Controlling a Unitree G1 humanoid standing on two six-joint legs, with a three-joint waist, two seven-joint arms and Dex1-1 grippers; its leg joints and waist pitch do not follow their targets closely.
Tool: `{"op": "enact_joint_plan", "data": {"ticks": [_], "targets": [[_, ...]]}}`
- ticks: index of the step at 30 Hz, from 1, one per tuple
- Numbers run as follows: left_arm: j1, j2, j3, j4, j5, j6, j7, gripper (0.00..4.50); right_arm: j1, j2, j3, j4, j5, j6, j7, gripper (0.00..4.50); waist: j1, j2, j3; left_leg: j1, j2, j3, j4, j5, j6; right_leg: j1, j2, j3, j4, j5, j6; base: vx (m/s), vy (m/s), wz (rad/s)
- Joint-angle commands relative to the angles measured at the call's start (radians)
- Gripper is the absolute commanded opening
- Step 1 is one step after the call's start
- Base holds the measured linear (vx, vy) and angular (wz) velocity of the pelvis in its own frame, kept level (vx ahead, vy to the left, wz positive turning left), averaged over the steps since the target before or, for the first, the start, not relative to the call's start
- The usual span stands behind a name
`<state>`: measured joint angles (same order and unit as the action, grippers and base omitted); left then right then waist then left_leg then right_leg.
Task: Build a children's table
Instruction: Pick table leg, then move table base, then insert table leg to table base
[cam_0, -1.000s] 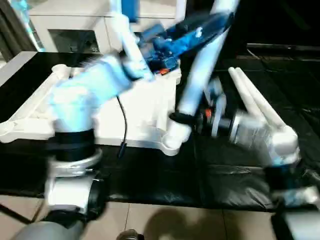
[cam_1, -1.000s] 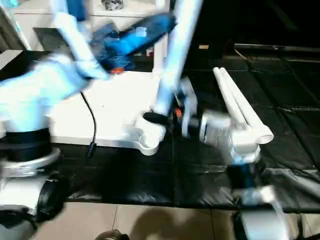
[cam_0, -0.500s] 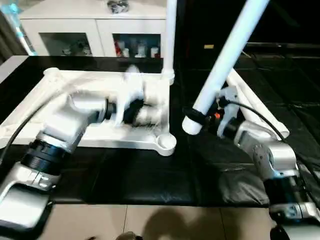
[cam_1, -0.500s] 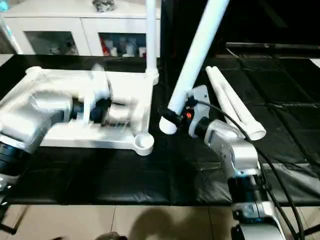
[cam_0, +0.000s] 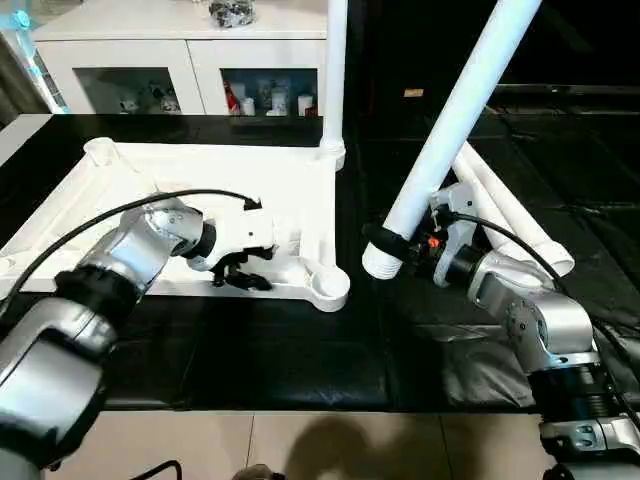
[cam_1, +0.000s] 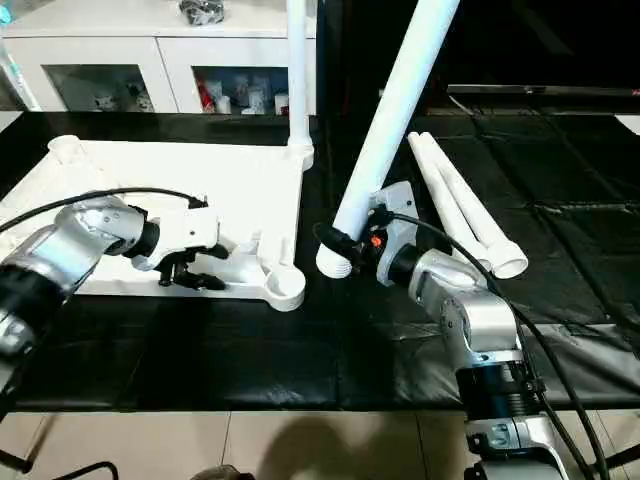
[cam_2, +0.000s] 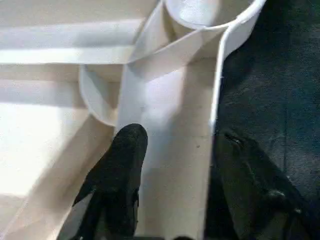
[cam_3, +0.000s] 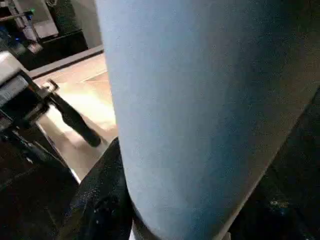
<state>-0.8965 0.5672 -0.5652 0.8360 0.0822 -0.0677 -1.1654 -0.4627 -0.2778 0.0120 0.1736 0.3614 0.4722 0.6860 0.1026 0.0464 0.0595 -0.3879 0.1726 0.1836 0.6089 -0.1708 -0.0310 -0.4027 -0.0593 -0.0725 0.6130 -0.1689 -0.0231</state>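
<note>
Tabletop (cam_0: 200, 190) upside down on black worktop (cam_0: 300, 340), left pincer (cam_2: 172, 165) straddling near rim, not yet clamped. Right pincer (cam_0: 400, 245) clamps leg (cam_0: 450, 130) near thick end. Likely light, stiff, slick; grip ribs.

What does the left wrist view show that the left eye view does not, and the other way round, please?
The left wrist view gives a close look at the tabletop's ribs and edge wall, where the left gripper sits at that edge. The left eye view adds the wider scene: the right gripper shut on a tilted leg, an upright leg in the far socket, two loose legs and the cabinet. Both share the tabletop, its near corner socket and the black mat.
</note>
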Motion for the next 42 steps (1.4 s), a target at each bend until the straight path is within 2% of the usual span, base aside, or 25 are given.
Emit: {"op": "enact_joint_plan", "data": {"ticks": [1,2,9,10,11,12,14,20,25,26,31,35,39,42], "targets": [[-0.015,-0.006,0.016,0.019,-0.009,-0.023,-0.017,2.22,0.008,0.0,0.015,-0.031,0.003,0.003,0.005,1.93,0.004,0.01,-0.084,0.027,0.059,-0.031,-0.069,-0.226,-0.032,0.052,-0.098,0.054,-0.067,-0.194,-0.206,0.0,0.0,0.0],[-0.017,-0.012,0.017,0.034,-0.006,-0.038,-0.017,2.07,0.009,0.0,0.017,-0.03,0.002,0.003,0.007,1.93,0.005,0.007,-0.082,0.027,0.057,-0.03,-0.069,-0.227,-0.028,0.052,-0.097,0.053,-0.068,-0.198,-0.209,0.0,0.0,0.0],[-0.035,-0.053,0.041,0.143,0.008,-0.11,-0.046,1.53,0.007,-0.002,0.02,-0.037,-0.001,0.011,0.01,1.93,0.012,0.006,-0.082,0.027,0.059,-0.03,-0.069,-0.228,-0.025,0.052,-0.099,0.054,-0.07,-0.22,-0.202,0.0,0.0,0.0],[-0.035,-0.054,0.042,0.145,0.008,-0.111,-0.047,1.41,0.007,-0.002,0.02,-0.038,-0.001,0.011,0.01,1.93,0.013,0.006,-0.082,0.027,0.059,-0.03,-0.069,-0.228,-0.025,0.051,-0.1,0.054,-0.071,-0.22,-0.202,0.0,0.0,0.0],[-0.038,-0.061,0.047,0.161,0.009,-0.111,-0.058,1.34,0.009,-0.004,0.019,-0.038,-0.001,0.011,0.011,1.93,0.013,0.012,-0.083,0.028,0.06,-0.031,-0.069,-0.231,-0.027,0.051,-0.101,0.054,-0.07,-0.217,-0.205,0.0,0.0,0.0],[-0.039,-0.062,0.047,0.162,0.009,-0.111,-0.058,1.34,0.009,-0.004,0.019,-0.038,-0.001,0.011,0.011,1.93,0.011,0.007,-0.082,0.027,0.059,-0.029,-0.069,-0.23,-0.025,0.051,-0.099,0.054,-0.072,-0.215,-0.204,0.0,0.0,0.0],[-0.044,-0.068,0.049,0.178,0.013,-0.116,-0.064,1.13,0.01,-0.007,0.019,-0.038,-0.001,0.012,0.012,1.93,0.013,0.005,-0.082,0.027,0.059,-0.029,-0.069,-0.228,-0.024,0.052,-0.101,0.055,-0.069,-0.207,-0.21,0.0,0.0,0.0],[-0.049,-0.08,0.068,0.215,0.015,-0.116,-0.088,0.67,0.006,-0.01,0.024,-0.035,-0.003,0.011,0.013,1.93,0.013,0.006,-0.081,0.028,0.06,-0.03,-0.07,-0.233,-0.023,0.052,-0.101,0.054,-0.071,-0.216,-0.21,0.0,0.0,0.0],[-0.049,-0.098,0.1,0.217,-0.012,-0.046,-0.132,0.37,0.001,-0.013,0.022,-0.027,-0.004,0.011,0.014,1.93,0.015,0.004,-0.082,0.027,0.06,-0.029,-0.069,-0.224,-0.018,0.053,-0.103,0.054,-0.071,-0.217,-0.217,0.0,0.0,0.0],[-0.044,-0.105,0.109,0.206,-0.029,-0.007,-0.158,0.21,0.0,-0.013,0.021,-0.026,-0.003,0.012,0.013,1.93,0.015,0.005,-0.082,0.027,0.06,-0.029,-0.069,-0.22,-0.016,0.052,-0.102,0.054,-0.07,-0.213,-0.219,0.0,0.0,0.0],[-0.013,-0.132,0.124,0.164,-0.055,0.098,-0.196,0.03,-0.012,-0.01,0.012,-0.013,0.001,0.013,0.006,1.93,0.016,0.003,-0.082,0.026,0.061,-0.027,-0.068,-0.207,-0.009,0.053,-0.104,0.054,-0.067,-0.185,-0.236,0.0,0.0,0.0],[0.007,-0.188,0.17,0.132,-0.086,0.23,-0.126,0.0,-0.026,-0.007,0.005,-0.007,0.008,0.026,-0.002,1.93,0.014,0.0,-0.079,0.026,0.059,-0.026,-0.067,-0.216,-0.003,0.055,-0.104,0.053,-0.073,-0.219,-0.237,0.0,0.0,0.0],[0.011,-0.253,0.242,0.11,-0.118,0.372,0.031,0.0,-0.034,0.002,-0.004,-0.007,0.019,0.039,-0.011,1.93,0.012,-0.003,-0.078,0.024,0.057,-0.028,-0.067,-0.221,0.004,0.057,-0.102,0.052,-0.079,-0.264,-0.215,0.0,0.0,0.0],[0.038,-0.26,0.244,0.06,-0.114,0.387,0.056,0.0,-0.038,0.003,-0.003,-0.004,0.017,0.042,-0.015,1.93,0.01,-0.004,-0.08,0.022,0.057,-0.03,-0.067,-0.206,0.01,0.058,-0.103,0.052,-0.08,-0.261,-0.209,0.0,0.0,0.0]]}}
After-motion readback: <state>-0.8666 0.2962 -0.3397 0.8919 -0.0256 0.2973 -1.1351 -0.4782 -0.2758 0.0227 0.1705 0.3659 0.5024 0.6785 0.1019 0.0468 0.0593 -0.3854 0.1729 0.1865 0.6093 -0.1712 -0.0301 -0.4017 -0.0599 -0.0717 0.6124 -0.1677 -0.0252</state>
